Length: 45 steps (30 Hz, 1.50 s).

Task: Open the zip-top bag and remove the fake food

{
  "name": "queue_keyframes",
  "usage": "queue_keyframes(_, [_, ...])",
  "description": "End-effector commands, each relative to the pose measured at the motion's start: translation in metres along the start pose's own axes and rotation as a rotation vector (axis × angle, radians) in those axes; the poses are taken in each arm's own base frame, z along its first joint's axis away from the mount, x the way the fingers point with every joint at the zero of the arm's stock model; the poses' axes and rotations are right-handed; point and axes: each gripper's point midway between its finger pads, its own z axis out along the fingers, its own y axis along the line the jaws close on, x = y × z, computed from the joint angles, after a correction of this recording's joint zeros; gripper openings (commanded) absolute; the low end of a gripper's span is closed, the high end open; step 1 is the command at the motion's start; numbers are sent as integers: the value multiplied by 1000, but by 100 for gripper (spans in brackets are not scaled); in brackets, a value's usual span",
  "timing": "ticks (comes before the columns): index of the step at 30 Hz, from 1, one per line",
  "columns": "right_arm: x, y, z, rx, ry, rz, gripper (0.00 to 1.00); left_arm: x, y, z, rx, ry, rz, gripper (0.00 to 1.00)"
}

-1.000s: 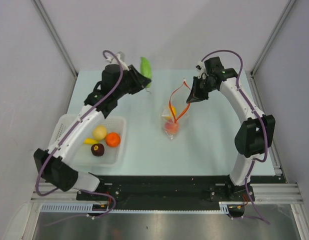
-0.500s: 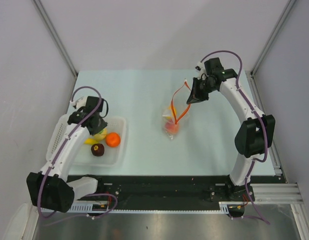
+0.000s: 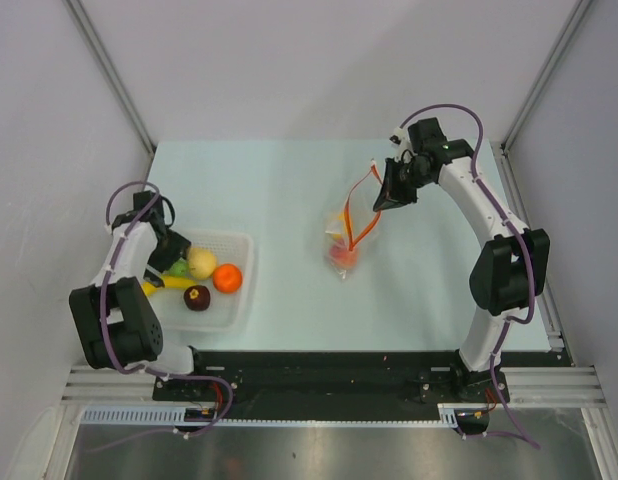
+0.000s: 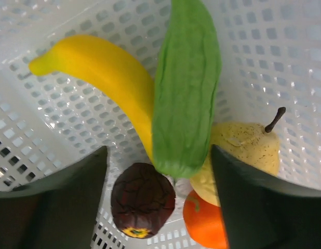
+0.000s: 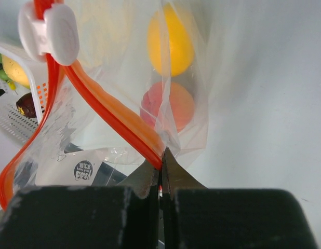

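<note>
The clear zip-top bag (image 3: 351,222) hangs open above the table, its red-orange zip strip (image 5: 106,111) pinched in my shut right gripper (image 5: 161,161) (image 3: 382,200). Two pieces of fake food sit in the bag's bottom, a yellow-orange one (image 5: 170,45) and a peach one (image 5: 166,106) (image 3: 341,255). My left gripper (image 3: 169,255) (image 4: 159,155) hangs open over the white mesh basket (image 3: 241,240). A long green vegetable (image 4: 185,83) lies loose below it, across the banana (image 4: 103,72). Beside them are a pear (image 4: 249,145), an orange (image 4: 202,220) and a dark purple fruit (image 4: 142,199).
The basket stands at the table's near left. The bag's white slider (image 5: 51,28) is at one end of the strip. Grey walls and metal posts close in the table's left, far and right sides.
My left arm swung back from the far side of the table to the basket with the green vegetable, then opened and left it there. The right gripper and bag have hardly moved.
</note>
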Motion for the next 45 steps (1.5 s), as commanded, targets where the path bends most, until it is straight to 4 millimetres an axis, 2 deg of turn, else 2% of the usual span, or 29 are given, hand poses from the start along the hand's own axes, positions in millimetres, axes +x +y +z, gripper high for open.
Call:
queue_keyframes(1, [-8, 25, -21, -47, -60, -53, 0, -24, -25, -21, 119, -45, -36, 95])
queue_keyframes(3, [-7, 28, -20, -52, -55, -51, 0, -28, -32, -32, 168, -61, -25, 96])
queue_keyframes(6, [-8, 35, -21, -62, -54, -61, 0, -26, -57, -60, 321, -71, 39, 93])
queue_keyframes(7, [-8, 41, -21, -70, -53, -72, 0, -21, -68, -70, 390, -59, 70, 91])
queue_keyframes(8, [-7, 44, -21, -70, -47, -73, 0, -23, -83, -83, 469, -86, 87, 85])
queue_keyframes(9, [-7, 46, -22, -72, -46, -75, 0, -12, -98, -97, 541, -85, 128, 83])
queue_keyframes(10, [-6, 52, -20, -78, -40, -84, 0, -7, -110, -116, 635, -92, 150, 81])
queue_keyframes(11, [-9, 57, -22, -84, -47, -92, 0, 1, -136, -139, 793, -90, 188, 76])
queue_keyframes(13, [-9, 65, -22, -90, -48, -104, 0, 33, -169, -187, 1016, -68, 283, 71])
queue_keyframes(14, [-12, 70, -23, -94, -51, -110, 0, 41, -189, -221, 1170, -82, 331, 65])
queue_keyframes(15, [-13, 72, -24, -96, -52, -112, 0, 67, -200, -246, 1258, -60, 403, 63])
queue_keyframes(16, [-13, 74, -24, -96, -52, -108, 0, 77, -208, -265, 1317, -62, 439, 60])
queue_keyframes(17, [-12, 78, -23, -101, -49, -112, 0, 82, -220, -295, 1402, -84, 474, 51])
queue_keyframes(18, [-15, 82, -25, -105, -59, -115, 0, 108, -225, -319, 1477, -48, 546, 47])
queue_keyframes(19, [-14, 85, -26, -107, -60, -111, 0, 118, -229, -334, 1526, -44, 587, 44])
queue_keyframes(20, [-14, 88, -26, -110, -62, -110, 0, 126, -238, -352, 1570, -39, 620, 37])
queue_keyframes(21, [-14, 91, -27, -115, -66, -108, 0, 147, -239, -366, 1608, -5, 674, 34])
queue_keyframes(23, [-15, 96, -27, -129, -75, -93, 0, 161, -245, -379, 1621, -11, 726, 26])
queue_keyframes(24, [-14, 98, -28, -134, -78, -89, 0, 179, -251, -374, 1603, 18, 762, 24])
queue_keyframes(26, [-13, 100, -26, -147, -74, -72, 0, 189, -256, -377, 1594, 31, 793, 19])
queue_keyframes(27, [-12, 102, -26, -153, -73, -69, 0, 201, -262, -367, 1559, 52, 815, 16])
queue_keyframes(29, [-11, 105, -26, -172, -74, -59, 0, 200, -268, -352, 1447, 22, 818, 3])
queue_keyframes(30, [-11, 106, -25, -179, -73, -46, 0, 207, -274, -337, 1394, 35, 836, 1])
queue_keyframes(34, [-10, 111, -28, -203, -77, -39, 0, 212, -281, -301, 1237, 26, 882, 0])
queue_keyframes(44, [-8, 117, -27, -234, -61, -19, 0, 242, -294, -256, 1074, 5, 1000, 0])
queue_keyframes(45, [-7, 117, -26, -238, -58, -16, 0, 237, -297, -247, 1023, -33, 989, 0])
